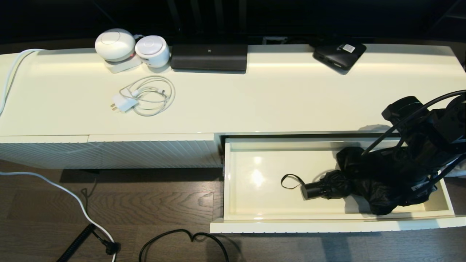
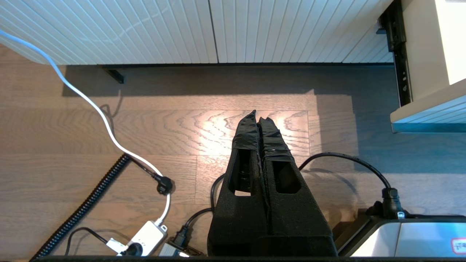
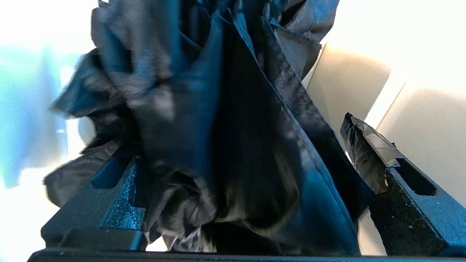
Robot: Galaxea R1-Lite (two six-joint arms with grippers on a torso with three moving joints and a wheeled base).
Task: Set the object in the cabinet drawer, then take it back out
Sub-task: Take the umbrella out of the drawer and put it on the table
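Note:
The cabinet drawer (image 1: 251, 171) is pulled out at the right of the cabinet, and its corner also shows in the left wrist view (image 2: 429, 105). The black umbrella (image 1: 342, 183) lies inside it, stubby handle (image 1: 314, 190) and wrist loop (image 1: 290, 181) pointing left. My right gripper (image 1: 404, 178) reaches down into the drawer over the bunched fabric. In the right wrist view the fabric (image 3: 218, 145) fills the space between the widely spread fingers (image 3: 364, 153) of the open gripper (image 3: 236, 142). My left gripper (image 2: 257, 118) hangs shut and empty above the wooden floor.
On the cabinet top sit two white round devices (image 1: 115, 44), a white charger with coiled cable (image 1: 145, 96), a flat dark unit (image 1: 209, 56) and a small black box with a white label (image 1: 339, 54). Cables (image 1: 182, 240) lie on the floor below the ribbed front panel (image 1: 109, 153).

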